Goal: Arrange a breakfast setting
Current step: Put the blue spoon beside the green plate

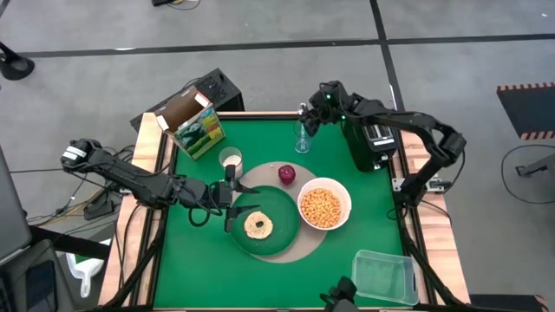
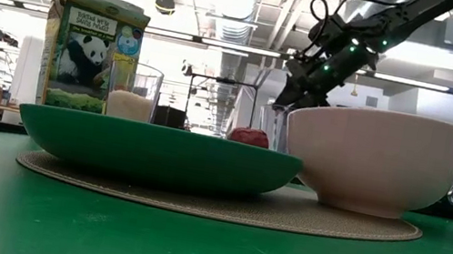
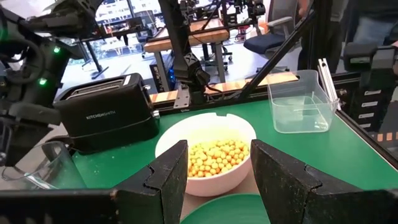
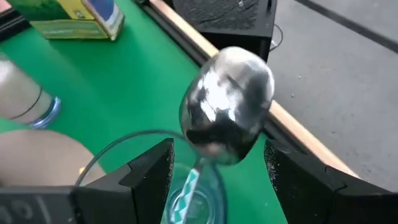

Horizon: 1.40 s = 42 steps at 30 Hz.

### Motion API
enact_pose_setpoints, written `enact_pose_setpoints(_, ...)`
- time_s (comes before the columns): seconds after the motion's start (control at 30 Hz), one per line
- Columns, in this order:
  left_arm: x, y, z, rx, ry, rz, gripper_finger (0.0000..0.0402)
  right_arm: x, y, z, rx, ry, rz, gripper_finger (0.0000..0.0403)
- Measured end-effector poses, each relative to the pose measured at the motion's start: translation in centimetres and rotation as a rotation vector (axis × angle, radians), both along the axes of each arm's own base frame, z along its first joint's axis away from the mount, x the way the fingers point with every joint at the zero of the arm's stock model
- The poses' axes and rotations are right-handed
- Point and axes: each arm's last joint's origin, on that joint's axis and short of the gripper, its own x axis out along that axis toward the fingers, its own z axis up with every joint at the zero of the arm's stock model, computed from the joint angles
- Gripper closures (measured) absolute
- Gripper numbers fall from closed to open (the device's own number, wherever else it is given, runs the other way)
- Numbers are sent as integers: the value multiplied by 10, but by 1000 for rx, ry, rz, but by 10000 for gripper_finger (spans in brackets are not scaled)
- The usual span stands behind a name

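A dark green plate (image 1: 279, 232) with round toast (image 1: 258, 225) lies on the round tan mat (image 1: 299, 253). The white bowl (image 1: 303, 198), which holds cereal, and the red fruit (image 1: 287, 174) also sit on the mat. The small milk glass (image 1: 231, 159) stands at the mat's far left. The clear glass (image 1: 301, 140) stands at the far side, with the silver spoon (image 4: 227, 102) standing in it, bowl end up. My right gripper (image 4: 217, 168) is open above the glass, its fingers on either side of the spoon. My left gripper (image 1: 230, 199) is open and empty at the plate's left edge. My right gripper's fingers (image 4: 149, 171) come from above and stand on either side of the spoon's bowl end (image 4: 217, 146). I cannot tell whether they touch it. The spoon's handle runs down into the glass.
A green-and-yellow cereal box (image 1: 195, 126) stands at the far left. A black toaster (image 1: 373, 143) stands at the far right, close to my right arm. A clear plastic container (image 1: 386, 276) sits at the near right. Open green table lies near the front left.
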Motion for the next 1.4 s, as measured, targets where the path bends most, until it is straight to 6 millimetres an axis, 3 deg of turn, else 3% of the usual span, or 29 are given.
enact_pose_setpoints(0.6,0,1,0,0,0,5,239,3,-3,6,-79,-74,179,128)
enact_pose_setpoints(0.9,1,4,0,-14,0,18,239,5,-5,0,-72,-61,186,128)
enact_pose_setpoints(1.4,1,4,0,-17,-1,18,239,23,14,5,-207,-11,121,128)
